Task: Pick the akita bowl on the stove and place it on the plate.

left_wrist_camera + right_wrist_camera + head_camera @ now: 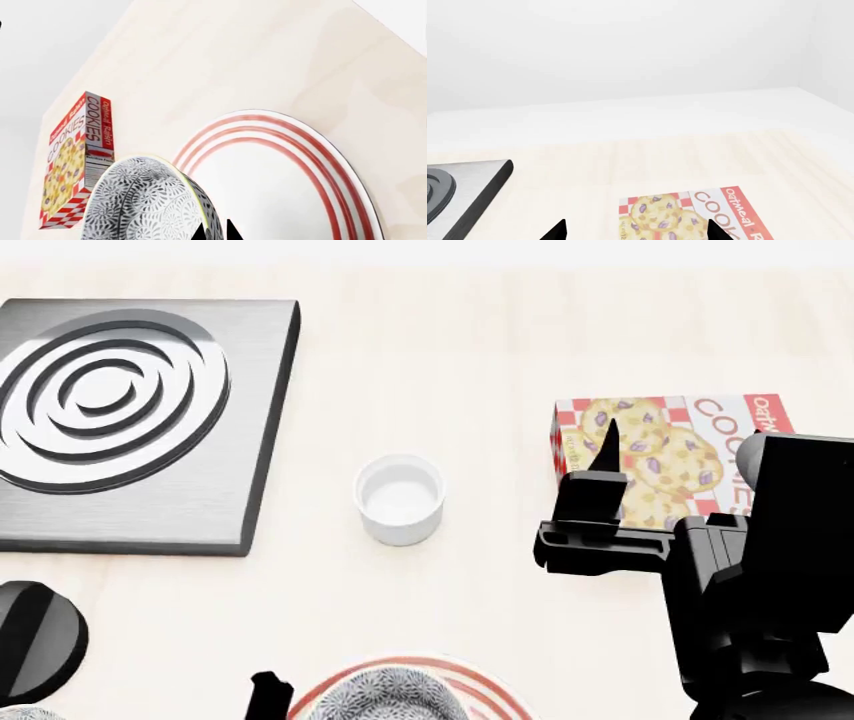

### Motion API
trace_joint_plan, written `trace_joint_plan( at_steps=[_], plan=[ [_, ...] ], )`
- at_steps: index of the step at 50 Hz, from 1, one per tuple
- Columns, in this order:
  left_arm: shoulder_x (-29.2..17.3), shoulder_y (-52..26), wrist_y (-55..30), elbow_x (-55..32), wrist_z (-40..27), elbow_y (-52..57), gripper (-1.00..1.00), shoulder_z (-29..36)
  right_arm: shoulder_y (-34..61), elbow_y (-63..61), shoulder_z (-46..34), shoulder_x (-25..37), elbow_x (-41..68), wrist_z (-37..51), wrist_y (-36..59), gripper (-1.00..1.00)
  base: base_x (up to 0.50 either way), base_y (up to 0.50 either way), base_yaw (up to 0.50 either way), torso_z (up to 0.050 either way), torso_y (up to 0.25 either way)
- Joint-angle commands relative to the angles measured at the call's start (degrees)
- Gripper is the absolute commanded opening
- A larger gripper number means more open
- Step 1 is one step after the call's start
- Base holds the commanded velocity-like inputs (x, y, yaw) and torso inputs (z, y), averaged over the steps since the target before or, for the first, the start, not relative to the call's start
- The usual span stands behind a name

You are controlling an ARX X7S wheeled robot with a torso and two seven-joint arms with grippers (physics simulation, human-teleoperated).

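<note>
The akita bowl (143, 200), white-grey with a black floral pattern, is held by its rim. My left gripper (215, 232) is shut on that wall, one fingertip inside and one outside. The plate (293, 170), white with red rings, lies right behind the bowl. In the head view the akita bowl (390, 692) sits over the plate (491, 692) at the bottom edge, with a left finger (271, 695) beside it. Whether the bowl rests on the plate I cannot tell. The stove (254, 390) at the far left carries nothing. My right gripper (637, 231) is open above the table.
A small white cup (399, 498) stands mid-table between stove and cookie box (667, 455). The cookie box (690, 215) lies flat below the right gripper. A round black knob (34, 640) sits near the stove's front. The right arm (747, 580) fills the right side.
</note>
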Motion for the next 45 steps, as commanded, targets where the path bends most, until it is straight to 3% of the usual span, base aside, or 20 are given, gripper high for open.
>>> trace_joint_plan(
  at_steps=[1,45],
  plan=[
    [0.27,0.46,0.54,0.44,-0.89,-0.37,-1.0,0.03,-0.02,0.1,-0.14,0.19,0.32,0.25,-0.21,1.0,0.0,0.0,0.0,0.0,0.0],
    [1.08,3.81,2.42,2.47,-3.39,-3.53,-1.0,2.01,-0.1,0.4,-0.64,0.92,1.49,1.27,-0.99,1.0,0.0,0.0,0.0,0.0,0.0]
  ],
)
